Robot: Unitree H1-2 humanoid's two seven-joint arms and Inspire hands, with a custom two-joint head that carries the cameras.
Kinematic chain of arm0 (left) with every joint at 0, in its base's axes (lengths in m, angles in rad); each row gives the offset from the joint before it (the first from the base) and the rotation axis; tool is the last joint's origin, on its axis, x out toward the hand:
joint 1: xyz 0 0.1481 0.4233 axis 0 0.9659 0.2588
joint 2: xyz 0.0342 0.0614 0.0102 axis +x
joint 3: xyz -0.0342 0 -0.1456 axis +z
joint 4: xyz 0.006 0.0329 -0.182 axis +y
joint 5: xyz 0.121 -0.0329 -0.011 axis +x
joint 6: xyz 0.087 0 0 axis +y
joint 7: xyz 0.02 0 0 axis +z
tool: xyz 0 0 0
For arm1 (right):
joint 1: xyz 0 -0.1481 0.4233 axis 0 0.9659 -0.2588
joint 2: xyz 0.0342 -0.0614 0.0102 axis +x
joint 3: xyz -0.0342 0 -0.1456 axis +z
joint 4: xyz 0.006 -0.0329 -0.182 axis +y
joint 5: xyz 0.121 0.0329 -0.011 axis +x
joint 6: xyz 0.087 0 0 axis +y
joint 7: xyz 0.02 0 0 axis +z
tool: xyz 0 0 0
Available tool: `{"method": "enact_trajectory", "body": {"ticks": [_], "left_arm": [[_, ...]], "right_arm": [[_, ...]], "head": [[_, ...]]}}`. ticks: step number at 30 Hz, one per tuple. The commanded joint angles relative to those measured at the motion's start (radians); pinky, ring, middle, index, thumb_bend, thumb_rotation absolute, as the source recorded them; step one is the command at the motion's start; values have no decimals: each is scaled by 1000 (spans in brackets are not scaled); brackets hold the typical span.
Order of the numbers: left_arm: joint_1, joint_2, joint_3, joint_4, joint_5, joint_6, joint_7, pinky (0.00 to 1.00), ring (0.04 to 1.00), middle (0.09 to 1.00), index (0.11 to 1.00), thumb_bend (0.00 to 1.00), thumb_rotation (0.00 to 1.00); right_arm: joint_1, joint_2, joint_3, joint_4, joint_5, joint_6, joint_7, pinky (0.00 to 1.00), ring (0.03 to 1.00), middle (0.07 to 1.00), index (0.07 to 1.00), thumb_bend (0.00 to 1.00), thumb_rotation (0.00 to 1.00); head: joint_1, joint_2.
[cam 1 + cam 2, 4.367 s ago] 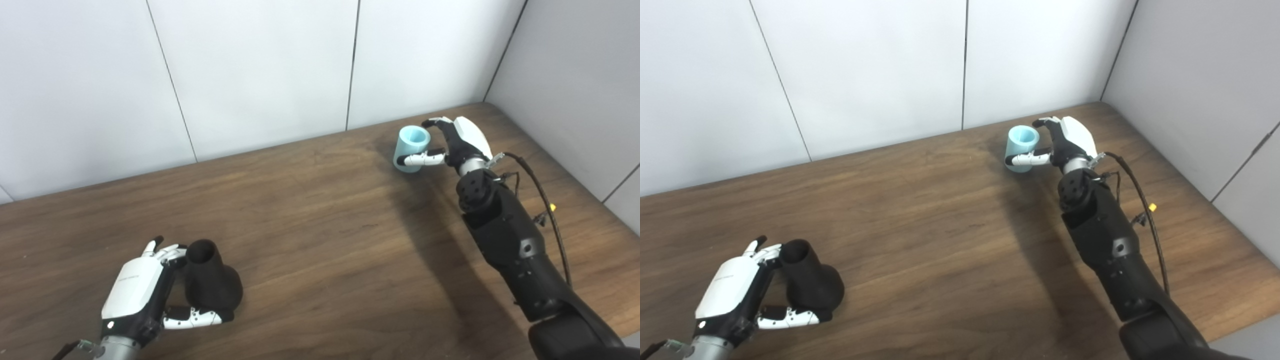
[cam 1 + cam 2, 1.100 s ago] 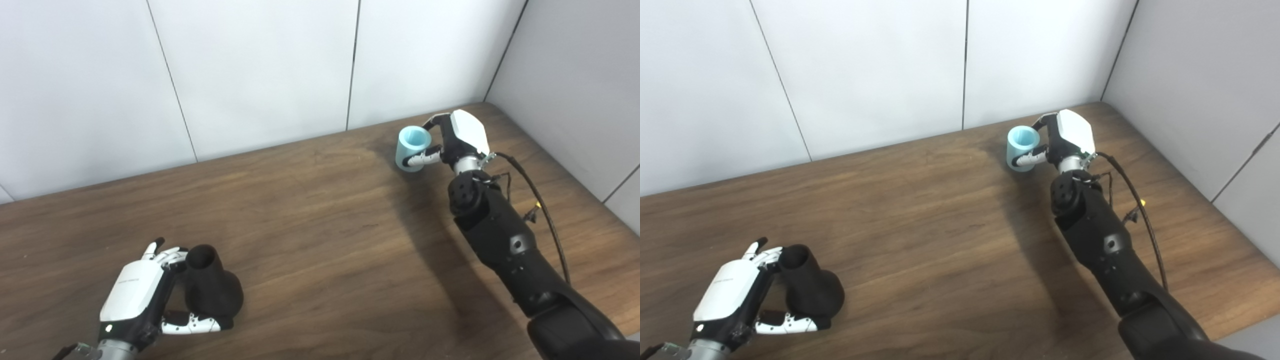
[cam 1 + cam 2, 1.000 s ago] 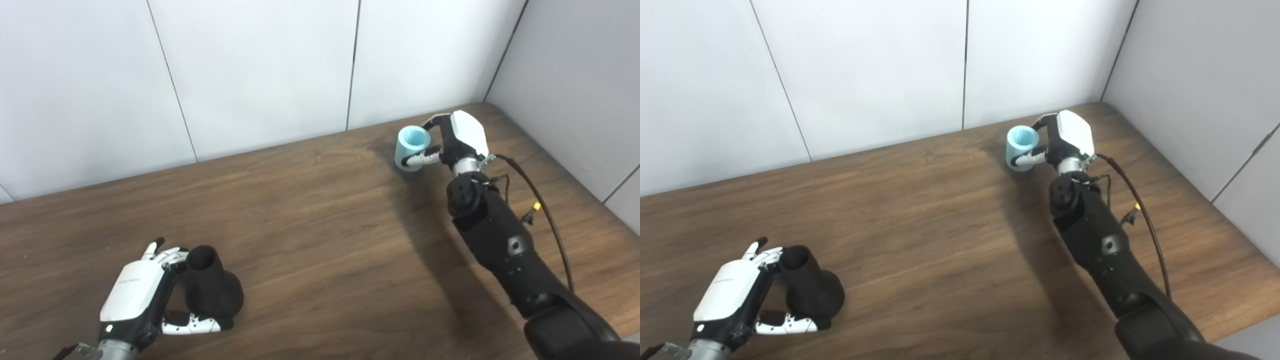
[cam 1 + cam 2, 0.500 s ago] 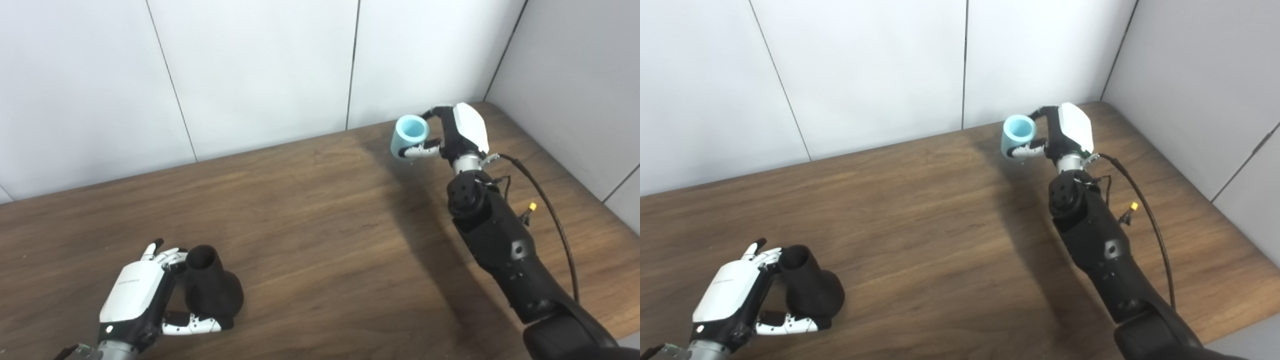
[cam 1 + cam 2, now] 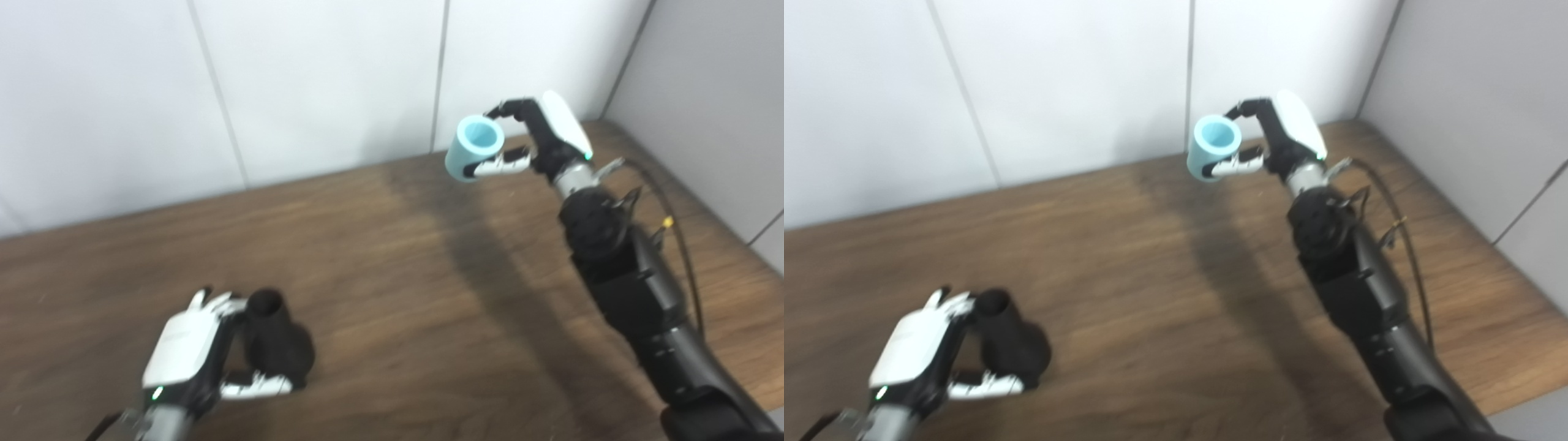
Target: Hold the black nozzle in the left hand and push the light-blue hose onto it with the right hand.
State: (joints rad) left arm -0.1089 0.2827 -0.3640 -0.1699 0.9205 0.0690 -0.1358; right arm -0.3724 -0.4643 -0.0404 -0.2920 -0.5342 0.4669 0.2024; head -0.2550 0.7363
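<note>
The hose [image 5: 473, 149], far right, is pale sky blue all over, its open mouth a shade brighter than its side. The nozzle [image 5: 275, 343], near left, is matt black, with no markings. Each hand has a white back and black fingers with white segments: the right hand [image 5: 539, 141] beside the hose, the left hand [image 5: 196, 355] beside the nozzle. The right arm [image 5: 631, 288] is black. The table [image 5: 392, 294] is dark brown with wood grain. The wall [image 5: 318, 79] is plain white with thin dark seams.

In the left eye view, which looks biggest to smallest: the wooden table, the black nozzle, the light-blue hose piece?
1. Wooden table
2. Black nozzle
3. Light-blue hose

The nozzle sits nearer the camera, so that gap may mislead.
</note>
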Motion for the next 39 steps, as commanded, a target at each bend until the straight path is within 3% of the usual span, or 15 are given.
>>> {"method": "enact_trajectory", "body": {"ticks": [1,4,10,16,24,29,32,36,39], "left_arm": [[14,-18,-29,-10,19,8,-33,1000,881,745,480,524,54],[13,-33,-46,-8,41,25,-35,1000,882,749,481,524,54],[17,-61,-70,-18,75,67,-46,1000,883,759,482,523,53],[17,-83,-93,-5,104,82,-35,1000,885,769,482,523,55],[15,-120,-109,24,127,91,-1,1000,872,753,481,523,54],[14,-136,-113,33,140,101,10,1000,871,756,481,523,54],[12,-137,-118,30,142,107,10,1000,873,757,481,523,53],[12,-138,-123,32,139,105,23,1000,870,753,481,523,53],[12,-141,-125,31,138,106,22,1000,869,751,481,523,53]], "right_arm": [[-44,-3,-35,-61,-44,3,80,752,756,697,481,523,152],[-65,-4,-19,-109,-104,3,175,752,753,691,480,524,156],[-106,29,-36,-186,-106,3,315,876,802,700,482,525,152],[-135,32,-27,-240,-88,2,387,835,798,702,481,524,151],[-180,149,-80,-305,-62,3,534,901,817,718,480,525,151],[-200,171,-46,-352,-109,3,603,858,789,701,480,525,156],[-198,230,-79,-370,-85,3,661,903,819,711,481,524,150],[-199,277,-72,-406,-140,3,732,988,851,710,480,525,150],[-198,311,-62,-436,-203,3,803,961,841,712,480,525,151]], "head": [[13,0],[52,0],[154,-13],[195,-32],[232,-38],[242,-33],[248,-26],[250,-18],[249,-12]]}}
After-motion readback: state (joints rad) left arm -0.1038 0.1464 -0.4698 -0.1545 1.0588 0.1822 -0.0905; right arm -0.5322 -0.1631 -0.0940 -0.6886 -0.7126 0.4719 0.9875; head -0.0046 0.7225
